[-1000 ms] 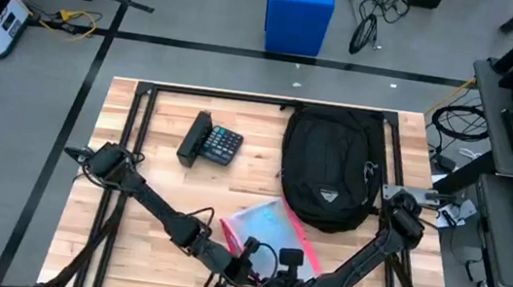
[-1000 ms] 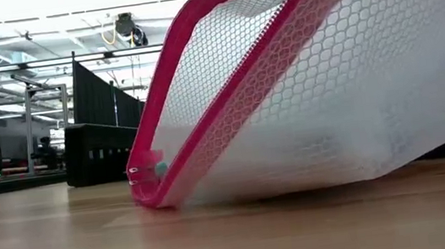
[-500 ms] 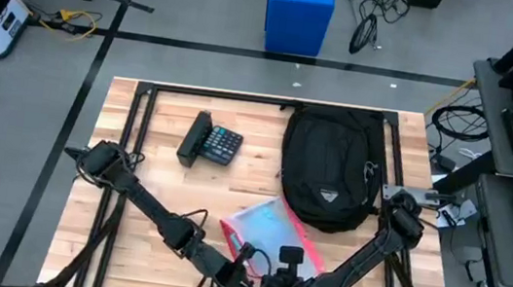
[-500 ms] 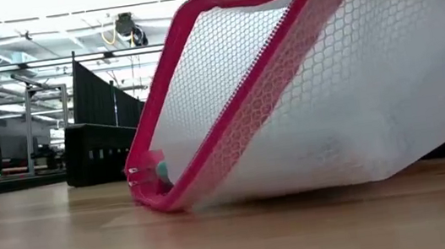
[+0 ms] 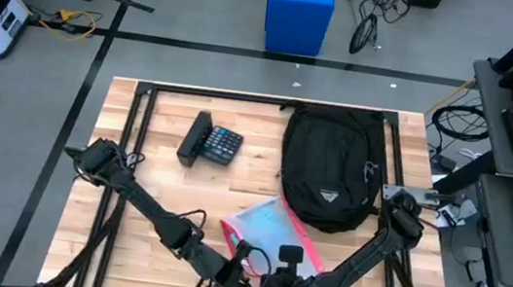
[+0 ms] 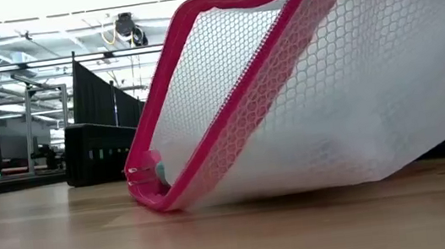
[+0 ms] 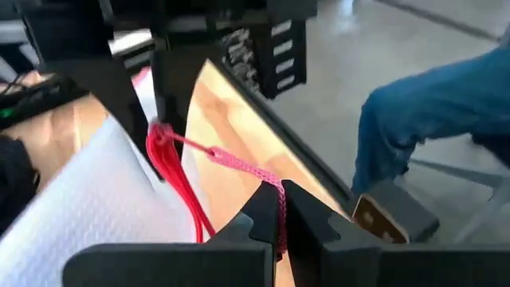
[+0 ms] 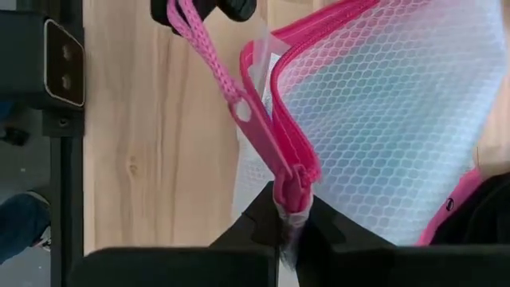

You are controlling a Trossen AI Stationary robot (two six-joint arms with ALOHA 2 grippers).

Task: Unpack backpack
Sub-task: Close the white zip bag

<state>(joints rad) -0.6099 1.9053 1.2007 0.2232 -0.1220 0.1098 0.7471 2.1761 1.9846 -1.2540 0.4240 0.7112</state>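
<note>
Shows the left gripper (image 7: 280, 209) drawn a little further toward the near edge of the table (image 5: 150, 175) than a second ago, fingers closed tightly on the pink pull cord (image 7: 235, 159), which runs taut back to the zipper slider (image 8: 253, 131). Holds, with the right gripper (image 8: 291, 209), the corner of the pink-edged mesh pouch (image 5: 270, 229) right at the zipper end, fingers pinched shut on the trim. Lifts that corner slightly, so that in the low view the pouch leans up from the wood and sits a bit shifted compared with the earlier pictures (the zipper line there looks partly parted, but hard to say how far). Means, most probably, that the pouch is now being unzipped by pulling the two ends apart. Leaves the backpack (image 5: 330, 167) lying flat on the far right part of the table, just behind the pouch, with the calculator (image 5: 212, 142) well apart on its left. Suggests unpacking barely begun
</note>
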